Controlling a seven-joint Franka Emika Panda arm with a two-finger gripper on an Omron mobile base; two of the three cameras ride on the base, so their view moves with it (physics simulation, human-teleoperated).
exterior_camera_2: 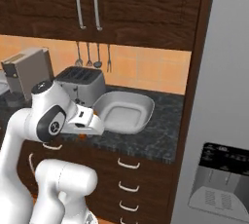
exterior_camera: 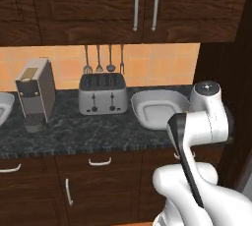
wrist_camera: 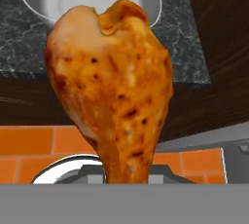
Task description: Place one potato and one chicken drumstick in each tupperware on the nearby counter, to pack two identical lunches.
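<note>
The chicken drumstick (wrist_camera: 113,86) is orange-brown, mottled with dark char spots. Beyond it, the tupperware (exterior_camera: 160,107) is pale grey-white on the black-grey marbled counter (exterior_camera: 74,131), beside a silver toaster (exterior_camera: 102,94).

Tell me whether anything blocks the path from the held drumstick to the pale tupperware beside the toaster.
Nothing visible does. The orange-brown chicken drumstick, held in the jaws, sits in front of the dark marbled counter's edge, and the shallow grey-white tupperware lies open and empty just beyond. The silver slotted toaster stands off to its side.
</note>
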